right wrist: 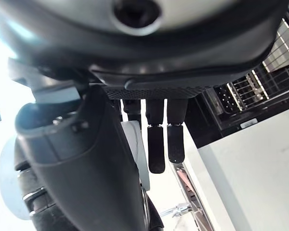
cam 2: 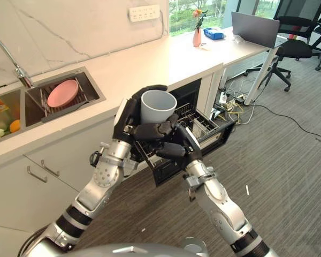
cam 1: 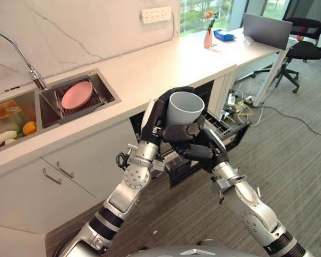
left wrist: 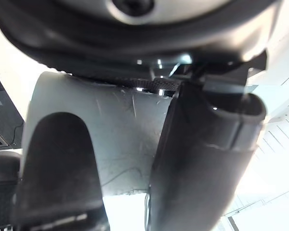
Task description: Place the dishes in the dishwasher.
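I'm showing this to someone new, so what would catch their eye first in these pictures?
First, the grey cup held upright in mid-air, the left robot hand curled round it and the right robot hand wrapped against its lower side. Just behind and below it, the dishwasher rack is pulled out from under the counter. Off to the left, a pink plate leans in the sink.
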{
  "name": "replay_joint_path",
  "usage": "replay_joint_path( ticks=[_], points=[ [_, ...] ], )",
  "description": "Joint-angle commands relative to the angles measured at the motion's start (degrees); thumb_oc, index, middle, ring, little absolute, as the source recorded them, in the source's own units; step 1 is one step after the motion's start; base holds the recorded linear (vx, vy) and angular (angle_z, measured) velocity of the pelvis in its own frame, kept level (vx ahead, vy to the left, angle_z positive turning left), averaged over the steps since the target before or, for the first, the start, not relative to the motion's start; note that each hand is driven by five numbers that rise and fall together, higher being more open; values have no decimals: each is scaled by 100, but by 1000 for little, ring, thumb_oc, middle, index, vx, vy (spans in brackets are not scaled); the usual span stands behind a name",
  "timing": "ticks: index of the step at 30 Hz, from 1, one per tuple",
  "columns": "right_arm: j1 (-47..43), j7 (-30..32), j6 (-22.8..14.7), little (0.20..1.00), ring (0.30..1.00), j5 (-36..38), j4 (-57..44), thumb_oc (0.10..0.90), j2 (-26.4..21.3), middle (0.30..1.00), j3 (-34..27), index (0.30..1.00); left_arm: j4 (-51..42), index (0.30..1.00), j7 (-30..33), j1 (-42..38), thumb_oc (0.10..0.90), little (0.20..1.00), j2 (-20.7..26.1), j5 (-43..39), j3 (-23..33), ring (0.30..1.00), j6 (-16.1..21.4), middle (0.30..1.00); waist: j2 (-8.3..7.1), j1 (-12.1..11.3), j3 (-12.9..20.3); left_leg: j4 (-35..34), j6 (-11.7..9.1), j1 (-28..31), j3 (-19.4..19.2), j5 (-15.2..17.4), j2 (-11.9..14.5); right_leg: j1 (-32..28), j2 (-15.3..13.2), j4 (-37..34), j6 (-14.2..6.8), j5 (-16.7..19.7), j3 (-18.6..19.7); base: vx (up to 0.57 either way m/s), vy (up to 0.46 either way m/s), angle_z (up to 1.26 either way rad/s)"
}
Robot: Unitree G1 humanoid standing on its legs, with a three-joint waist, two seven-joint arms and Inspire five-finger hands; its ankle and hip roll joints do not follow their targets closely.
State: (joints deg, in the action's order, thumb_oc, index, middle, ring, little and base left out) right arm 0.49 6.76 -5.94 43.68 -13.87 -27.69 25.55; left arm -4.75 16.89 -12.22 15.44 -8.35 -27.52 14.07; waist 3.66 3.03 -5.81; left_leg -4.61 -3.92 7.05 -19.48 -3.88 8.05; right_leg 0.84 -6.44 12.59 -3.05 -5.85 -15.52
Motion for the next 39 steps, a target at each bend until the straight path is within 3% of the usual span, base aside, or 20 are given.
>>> replay_joint_path(
  ticks=[1,2,8,15,26,31,32,33,34,38,39],
  points=[
    [-1023,359,-1216,300,300,-824,-816,400,562,300,-1617,300,-57,900,-128,307,800,900,545,-23,142,900,105,900,-593,38,64,-39,-288,479,64,233,-70,-967,-109,-1548,-535,551,284,8,-4,5],
    [-956,481,-1211,300,300,-1021,-637,400,538,300,-1818,300,-28,900,-70,567,800,900,650,-21,441,900,126,900,-579,-3,55,-39,-286,468,83,226,-78,-968,-110,-1539,-538,551,256,8,-5,5],
    [-953,655,-1152,300,300,-1355,-92,400,365,300,-2136,300,225,900,70,1019,800,900,826,124,1011,900,137,900,-571,-125,31,-39,-297,425,160,201,-90,-989,-112,-1545,-531,549,162,0,-3,8],
    [-999,755,-976,300,300,-1731,437,400,181,300,-2396,300,416,900,82,1254,800,900,857,140,1345,900,98,900,-604,-295,16,-39,-311,353,304,186,-87,-1047,-144,-1550,-516,535,-33,4,-3,12],
    [-1689,714,-580,300,300,-2351,2153,400,-589,300,-2126,300,1121,900,-226,1572,800,900,993,215,1351,900,-16,900,-644,-584,-87,-39,-347,188,540,99,-105,-1092,-156,-1568,-496,513,-312,6,-10,20],
    [-1690,714,-580,300,300,-2351,2154,400,-590,300,-2125,300,1122,900,-227,1572,800,900,993,215,1351,900,-16,900,-644,-583,-87,-39,-347,187,541,99,-105,-1092,-156,-1568,-496,513,-313,-3,-7,13],
    [-2270,662,-272,300,300,-2682,3328,400,-831,300,-1695,300,1933,900,-364,1707,800,900,1005,200,1173,900,-173,900,-656,-811,-188,-39,-412,63,637,18,-104,-1091,-163,-1607,-494,517,-431,-39,-43,2],
    [-2688,611,-146,300,300,-3057,4028,400,-1008,300,-1368,300,2276,900,-460,1713,800,900,978,224,1115,900,-176,900,-633,-881,-244,-39,-429,-64,706,-55,-115,-1038,-162,-1630,-489,548,-505,-80,-88,-1],
    [-3357,651,-8,300,300,-3371,5284,400,-973,300,-983,300,2814,900,-574,1889,800,900,943,86,1042,900,-210,900,-574,-1089,-399,-39,-505,-351,882,-160,-113,-924,-159,-1671,-487,548,-667,-96,-66,0],
    [-3838,720,-2,300,300,-3527,6013,400,-974,300,-801,300,3202,900,-611,1857,800,900,924,84,965,900,-212,900,-509,-1159,-470,-39,-547,-660,1005,-286,-108,-720,-169,-1680,-482,602,-797,-78,-22,67],
    [-4130,772,32,300,300,-3522,6620,400,-1012,300,-782,300,3437,900,-629,1862,800,900,916,21,948,900,-238,900,-438,-1230,-548,-39,-586,-839,1087,-352,-104,-594,-174,-1687,-481,619,-877,-61,-6,47]
  ],
)
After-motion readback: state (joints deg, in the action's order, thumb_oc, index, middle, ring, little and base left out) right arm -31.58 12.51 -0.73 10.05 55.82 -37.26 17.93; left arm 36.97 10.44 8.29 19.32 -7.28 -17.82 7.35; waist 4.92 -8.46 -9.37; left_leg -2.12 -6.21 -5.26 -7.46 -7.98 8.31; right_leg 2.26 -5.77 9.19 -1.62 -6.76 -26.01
